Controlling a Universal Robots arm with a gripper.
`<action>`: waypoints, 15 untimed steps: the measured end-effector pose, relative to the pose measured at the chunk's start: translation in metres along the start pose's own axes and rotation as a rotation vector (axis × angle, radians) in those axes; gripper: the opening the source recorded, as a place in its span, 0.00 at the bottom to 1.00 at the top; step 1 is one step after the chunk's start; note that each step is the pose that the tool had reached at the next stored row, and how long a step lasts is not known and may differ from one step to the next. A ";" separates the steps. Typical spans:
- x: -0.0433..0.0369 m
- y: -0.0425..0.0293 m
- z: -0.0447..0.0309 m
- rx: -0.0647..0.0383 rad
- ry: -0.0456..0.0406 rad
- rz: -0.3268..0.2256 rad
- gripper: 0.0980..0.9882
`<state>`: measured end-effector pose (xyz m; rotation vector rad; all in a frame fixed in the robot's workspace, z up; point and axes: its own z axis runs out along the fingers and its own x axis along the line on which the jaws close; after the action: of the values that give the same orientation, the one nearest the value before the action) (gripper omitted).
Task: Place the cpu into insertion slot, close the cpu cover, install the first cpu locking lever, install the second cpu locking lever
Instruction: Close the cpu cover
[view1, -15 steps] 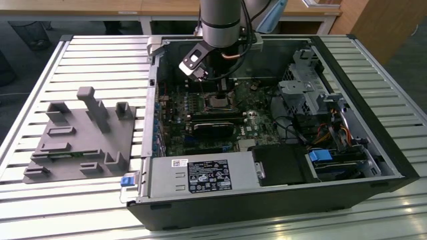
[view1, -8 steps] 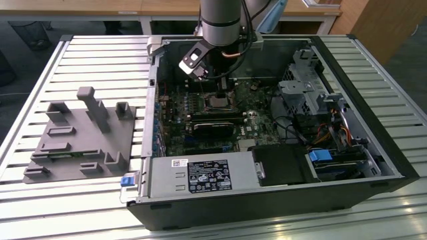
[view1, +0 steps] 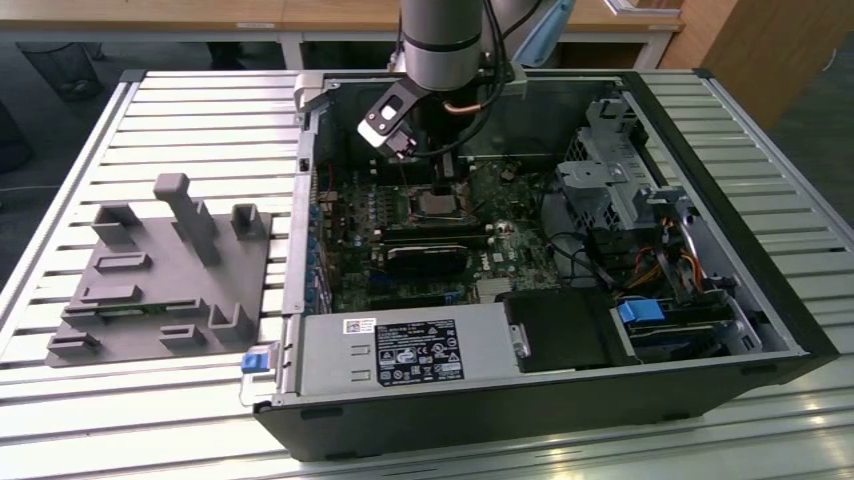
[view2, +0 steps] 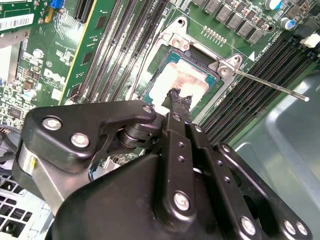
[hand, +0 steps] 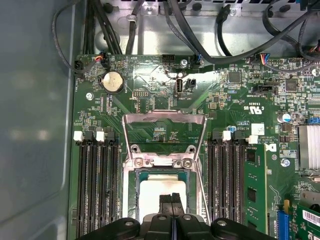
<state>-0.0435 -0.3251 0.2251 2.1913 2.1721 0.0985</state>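
Jaws of black metal, at the end of the silver-grey robot arm (view1: 441, 40), reach down into the open black computer case (view1: 534, 410) that lies on the slatted metal worktop (view1: 200, 110). In both wrist views they are clenched tip against tip with nothing visible between them. Their tips stand right over the small square cpu with the pale silver-beige metal top (hand: 152, 197); whether they touch it cannot be told. The cpu lies flat inside the square black insertion slot (hand: 130, 200) on the green circuit board (hand: 165, 75), its edges lined up with the slot's walls. The thin silvery cpu cover with the square cut-out (hand: 165, 118) is swung open from its hinge at one edge of the slot, away from the cpu, so the chip's top is bare. Long black memory slots (hand: 95, 185) flank the insertion slot on both sides. In the second wrist view a thin metal locking lever (view2: 270, 84) juts out from a corner of the slot across one bank of them. In the exterior view a grey plastic fixture with upright posts (view1: 160, 270) rests on the worktop, apart from the case, toward the exterior view's left.
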 end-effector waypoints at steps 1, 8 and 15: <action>0.0000 0.0000 -0.0003 0.000 -0.0001 0.000 0.01; 0.0000 0.0002 -0.0025 0.000 0.0001 0.000 0.01; 0.0000 0.0005 -0.0055 0.000 0.0000 0.000 0.01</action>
<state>-0.0435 -0.3251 0.2306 2.1913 2.1721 0.0986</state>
